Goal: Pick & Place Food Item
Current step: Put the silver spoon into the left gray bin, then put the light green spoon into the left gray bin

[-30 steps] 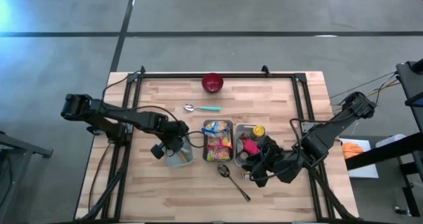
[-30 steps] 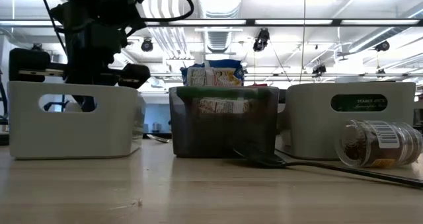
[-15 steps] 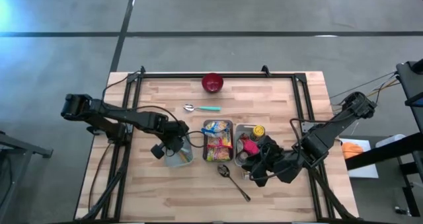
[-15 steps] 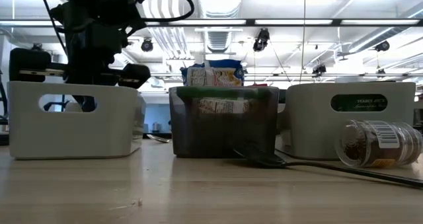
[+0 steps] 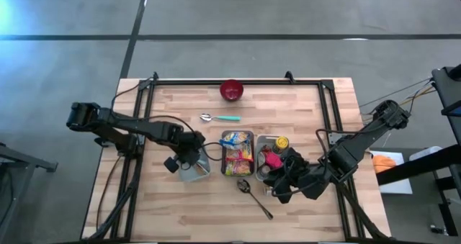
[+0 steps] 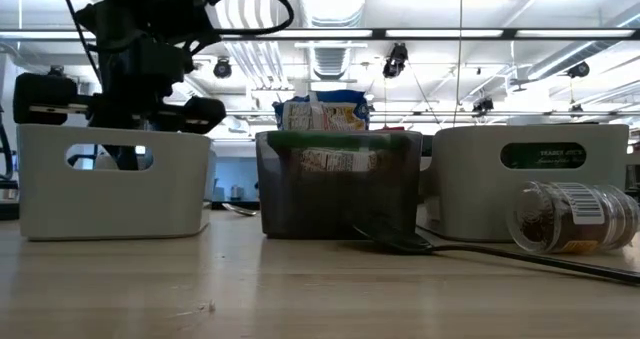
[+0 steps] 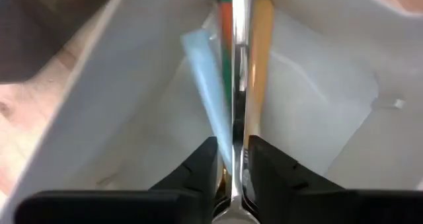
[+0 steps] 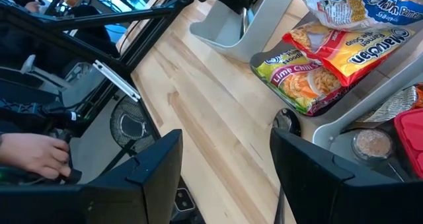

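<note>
1. While the left gripper (image 5: 193,160) reached down into the white bin (image 5: 194,170) at about 9 o'clock of the middle tray (image 5: 238,153), its fingers (image 7: 201,168) stood a narrow gap apart around the handle of a metal utensil (image 7: 239,65); whether they pressed on it could not be told
2. Beside that utensil in the bin lay an orange stick (image 7: 259,52) and a pale blue one (image 7: 208,85)
3. Noodle packets (image 8: 357,32) filled the middle tray, at the table's centre
4. Over the right-hand bin (image 5: 268,152), at 3 o'clock of the middle tray, hovered the right gripper (image 5: 277,179), jaws spread with nothing between them
5. A spice jar (image 6: 572,217) lay on its side at 5 o'clock of the trays, next to a dark spoon (image 5: 253,196)
6. A red bowl (image 5: 231,90) sat at 12 o'clock, near the far edge, and a teal-handled spoon (image 5: 220,117) lay between it and the trays
7. A person's hand (image 8: 33,154) showed beyond the table edge
</note>
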Controlling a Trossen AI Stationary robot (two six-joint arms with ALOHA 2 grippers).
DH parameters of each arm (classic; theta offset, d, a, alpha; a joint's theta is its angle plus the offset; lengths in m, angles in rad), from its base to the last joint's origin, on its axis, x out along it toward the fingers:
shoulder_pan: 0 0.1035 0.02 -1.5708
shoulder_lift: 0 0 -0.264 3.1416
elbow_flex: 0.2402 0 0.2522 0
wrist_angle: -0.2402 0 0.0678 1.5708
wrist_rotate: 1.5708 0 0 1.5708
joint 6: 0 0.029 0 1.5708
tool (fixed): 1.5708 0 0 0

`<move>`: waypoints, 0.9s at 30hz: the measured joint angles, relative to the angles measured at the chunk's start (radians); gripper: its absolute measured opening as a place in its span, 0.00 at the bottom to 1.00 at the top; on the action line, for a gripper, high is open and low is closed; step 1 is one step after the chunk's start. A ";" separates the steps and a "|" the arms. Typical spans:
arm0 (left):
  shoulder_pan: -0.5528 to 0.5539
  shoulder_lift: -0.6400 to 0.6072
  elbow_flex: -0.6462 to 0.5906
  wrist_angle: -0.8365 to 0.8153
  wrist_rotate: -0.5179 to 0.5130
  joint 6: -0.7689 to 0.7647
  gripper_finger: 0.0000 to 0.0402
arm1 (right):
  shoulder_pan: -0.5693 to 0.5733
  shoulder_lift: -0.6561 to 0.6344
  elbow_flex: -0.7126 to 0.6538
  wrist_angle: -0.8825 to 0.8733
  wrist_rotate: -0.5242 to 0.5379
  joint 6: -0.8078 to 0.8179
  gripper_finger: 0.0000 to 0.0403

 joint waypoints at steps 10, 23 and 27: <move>0.000 0.000 0.094 -0.047 0.000 -0.097 0.39 | 0.000 0.000 0.000 -0.003 -0.001 -0.003 0.56; 0.084 -0.001 0.324 -0.188 -0.067 -0.451 0.43 | 0.000 0.000 0.000 -0.003 -0.005 -0.019 0.56; 0.175 -0.002 0.356 -0.144 -0.092 -0.451 0.43 | 0.000 0.000 0.000 -0.003 -0.005 -0.022 0.56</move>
